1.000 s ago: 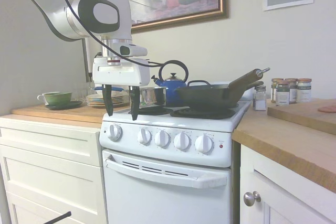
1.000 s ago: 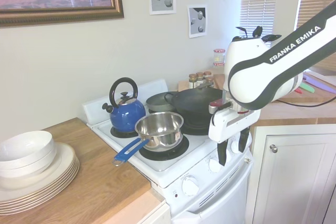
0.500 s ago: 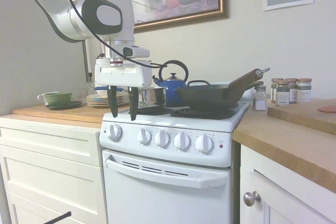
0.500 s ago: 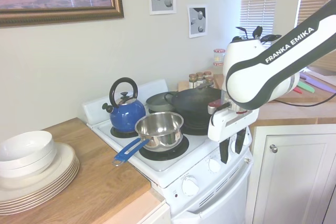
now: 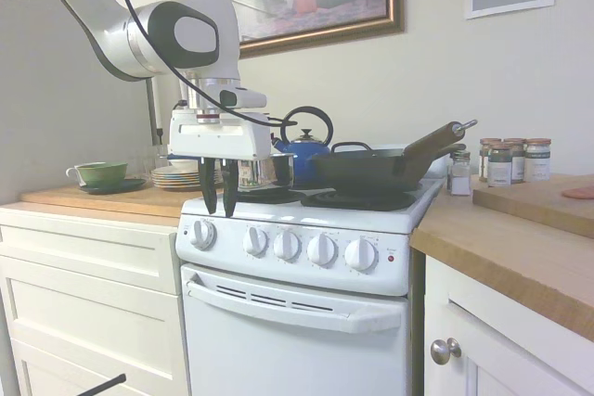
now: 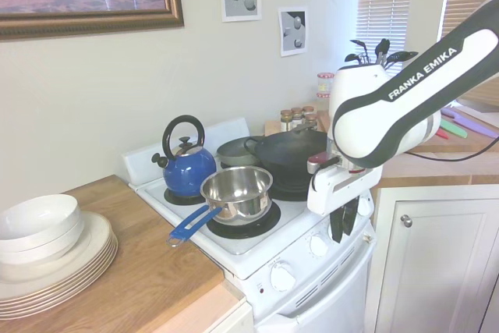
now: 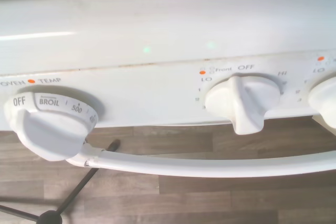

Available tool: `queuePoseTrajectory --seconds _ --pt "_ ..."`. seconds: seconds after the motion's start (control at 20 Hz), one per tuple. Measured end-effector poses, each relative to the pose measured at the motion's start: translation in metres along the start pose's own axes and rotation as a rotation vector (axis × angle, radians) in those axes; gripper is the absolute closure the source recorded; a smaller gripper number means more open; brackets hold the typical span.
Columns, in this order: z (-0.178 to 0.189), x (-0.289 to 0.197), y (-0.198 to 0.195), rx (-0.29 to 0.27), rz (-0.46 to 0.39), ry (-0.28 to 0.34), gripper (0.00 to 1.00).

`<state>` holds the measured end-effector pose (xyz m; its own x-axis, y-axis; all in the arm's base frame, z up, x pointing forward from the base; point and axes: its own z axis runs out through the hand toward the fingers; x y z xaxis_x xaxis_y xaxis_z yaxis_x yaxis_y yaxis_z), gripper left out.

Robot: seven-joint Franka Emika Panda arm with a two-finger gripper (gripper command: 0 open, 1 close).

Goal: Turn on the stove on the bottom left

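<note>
I see the stove point(image 5: 306, 294) between the white drawer cabinets point(image 5: 88, 294) on the left and a wooden counter point(image 5: 520, 248) on the right. Its front panel has a row of five knobs and a small red light point(image 5: 391, 258) at the right end. My hand point(image 5: 218, 199) hangs just above the left part of the panel, approx. between the first knob point(image 5: 202, 234) and the second knob point(image 5: 255, 240), fingers pointing down. The fingers are nearly pressed together, with only a thin gap, and they pinch nothing. In the wrist view the oven temp knob point(image 7: 50, 127) shows OFF and BROIL, and the knob beside it, marked "front" point(image 7: 242, 99), points at OFF. The oven handle point(image 7: 210, 163) runs below both. On the burners stand a blue kettle point(image 6: 187, 168), a steel pot w/ blue handle point(image 6: 234, 193) and a dark pan point(image 6: 292, 154). Stacked plates point(image 6: 51, 259) are on the left counter.
</note>
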<state>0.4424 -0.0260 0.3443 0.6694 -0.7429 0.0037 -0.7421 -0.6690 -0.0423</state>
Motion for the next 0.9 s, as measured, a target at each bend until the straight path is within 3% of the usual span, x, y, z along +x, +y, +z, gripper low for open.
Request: queuePoseTrajectory --seconds 0.9 --pt "0.018 0.020 -0.012 -0.008 0.004 -0.001 1.00"
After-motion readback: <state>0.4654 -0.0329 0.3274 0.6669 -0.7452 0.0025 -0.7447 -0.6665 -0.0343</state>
